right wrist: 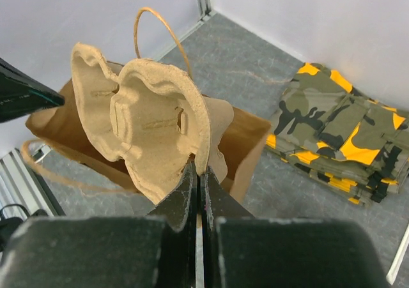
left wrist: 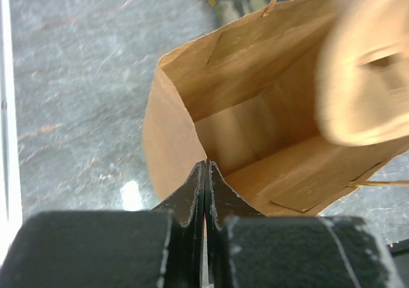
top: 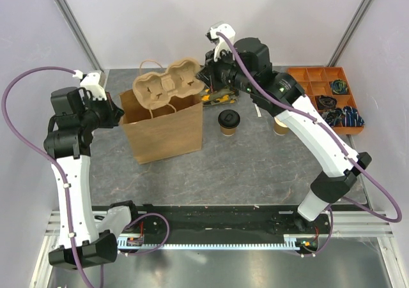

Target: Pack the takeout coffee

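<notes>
The takeout coffee [top: 229, 122], a small brown cup with a black lid, stands on the table right of the open paper bag [top: 163, 128]. My left gripper [top: 121, 115] is shut on the bag's left rim [left wrist: 206, 166], and the inside of the bag [left wrist: 255, 128] looks empty. My right gripper [top: 203, 83] is shut on the edge of a brown pulp carrier tray [right wrist: 147, 122], with its tips at the tray rim [right wrist: 199, 166]. It holds the tray [top: 167, 87] tilted over the bag's mouth. The tray [left wrist: 364, 77] is blurred in the left wrist view.
A folded camouflage cloth [right wrist: 339, 128] lies behind the bag. A second brown cup [top: 279, 128] stands partly hidden by the right arm. An orange compartment tray [top: 307, 74] with small items sits at the back right.
</notes>
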